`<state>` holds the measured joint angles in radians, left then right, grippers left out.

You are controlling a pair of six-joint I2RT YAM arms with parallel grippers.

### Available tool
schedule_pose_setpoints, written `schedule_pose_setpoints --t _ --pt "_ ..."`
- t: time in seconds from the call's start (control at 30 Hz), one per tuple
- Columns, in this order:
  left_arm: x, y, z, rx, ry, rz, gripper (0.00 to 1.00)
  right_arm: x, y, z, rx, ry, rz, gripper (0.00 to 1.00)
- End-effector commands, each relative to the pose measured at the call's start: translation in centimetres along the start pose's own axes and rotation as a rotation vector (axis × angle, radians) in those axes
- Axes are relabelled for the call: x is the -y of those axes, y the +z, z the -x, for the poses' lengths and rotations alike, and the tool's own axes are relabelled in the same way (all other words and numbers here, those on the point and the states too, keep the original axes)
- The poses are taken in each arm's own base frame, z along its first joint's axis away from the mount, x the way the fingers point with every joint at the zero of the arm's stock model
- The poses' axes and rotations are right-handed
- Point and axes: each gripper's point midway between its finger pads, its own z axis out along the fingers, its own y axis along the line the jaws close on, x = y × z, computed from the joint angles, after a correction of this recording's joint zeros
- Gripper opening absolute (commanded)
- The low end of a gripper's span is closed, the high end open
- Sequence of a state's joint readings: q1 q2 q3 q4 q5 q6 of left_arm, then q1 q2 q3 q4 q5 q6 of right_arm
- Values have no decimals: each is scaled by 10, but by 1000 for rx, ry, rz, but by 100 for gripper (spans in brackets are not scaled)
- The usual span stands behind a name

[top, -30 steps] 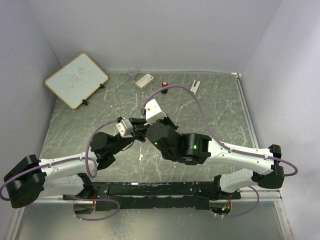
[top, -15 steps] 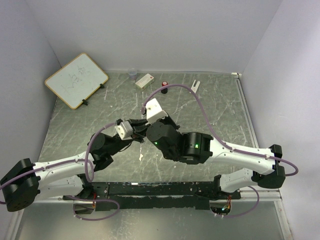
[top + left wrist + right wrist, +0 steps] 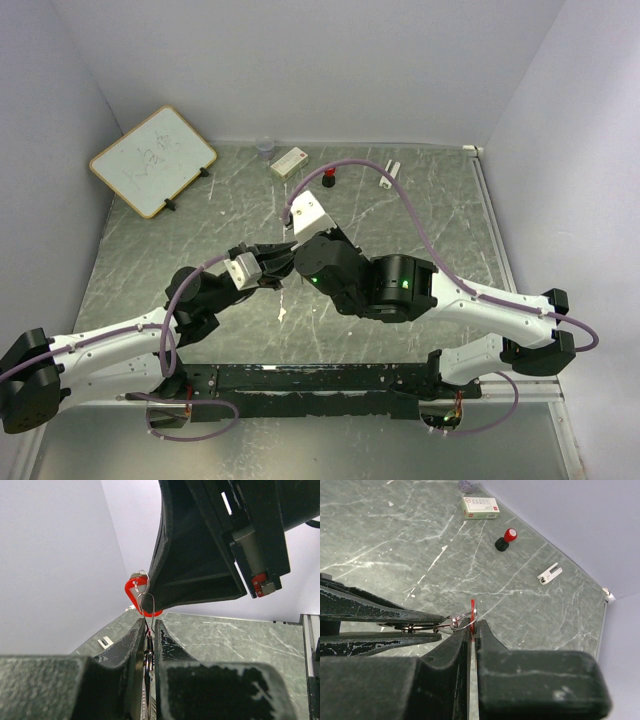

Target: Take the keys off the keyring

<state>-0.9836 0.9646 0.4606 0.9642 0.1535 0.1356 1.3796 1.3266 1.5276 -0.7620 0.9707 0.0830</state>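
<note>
Thin silver wire keyring (image 3: 145, 605) hangs in the air over mid-table, stretched between the two grippers. It is threaded through the red plastic-headed key (image 3: 472, 611).

Right gripper (image 3: 472, 627) comes in from 4 o'clock in the overhead view, its fingers together and clamped flat on that red key head. Left gripper (image 3: 148, 627) comes in from 8 o'clock, nipped tight on the ring's far end. Some small silver metal sits between its pads there — whether that is a key I cannot tell.

Judgement: the two grips oppose each other so that the ring is held taut and steady while the red key is worked round the coil. The key is not yet off.

Outward from the ring, overhead view:
- 12 o'clock, near the back wall: small white rectangular box (image 3: 289, 161) with a red strip. Its print is too small to read.
- 1 o'clock: black knob with a red top (image 3: 328, 178), upright.
- 2 o'clock: white plastic clip (image 3: 549, 573), lying flat.
- 10 o'clock: tan-framed whiteboard (image 3: 152, 160), propped at a tilt. Faint handwriting — illegible.

No brand is legible anywhere.
</note>
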Motion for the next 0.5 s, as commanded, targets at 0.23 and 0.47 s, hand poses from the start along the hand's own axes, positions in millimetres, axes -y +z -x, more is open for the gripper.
schedule_pose_setpoints --t 0.23,0.47 --pt "9 1 -1 25 -36 -33 31 -6 -1 6 3 37 27 0" --pt "11 5 2 45 -52 -42 48 -9 0 6 17 52 46 0"
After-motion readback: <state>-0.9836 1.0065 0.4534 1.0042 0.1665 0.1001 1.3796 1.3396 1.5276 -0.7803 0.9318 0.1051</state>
